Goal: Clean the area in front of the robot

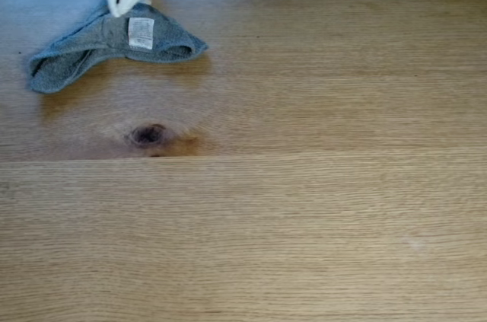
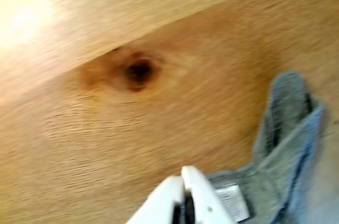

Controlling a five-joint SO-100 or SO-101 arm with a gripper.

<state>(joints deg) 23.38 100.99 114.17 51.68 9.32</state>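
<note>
- We see the gripper (image 2: 183, 173) with its white tips together, above the grey cloth (image 1: 106, 48) near its label (image 1: 141, 33).
- The cloth lies crumpled at the fixed view's upper left.
- The oak table (image 1: 319, 208) shows fine grain, a dark knot (image 1: 148, 135) and a seam (image 1: 342, 153); it lies open to the right and below.

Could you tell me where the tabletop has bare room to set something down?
In the fixed view, the tabletop is bare below the plank seam and all across the right side. The upper left is crowded: the grey cloth lies there under the gripper, with the dark knot just below.
</note>
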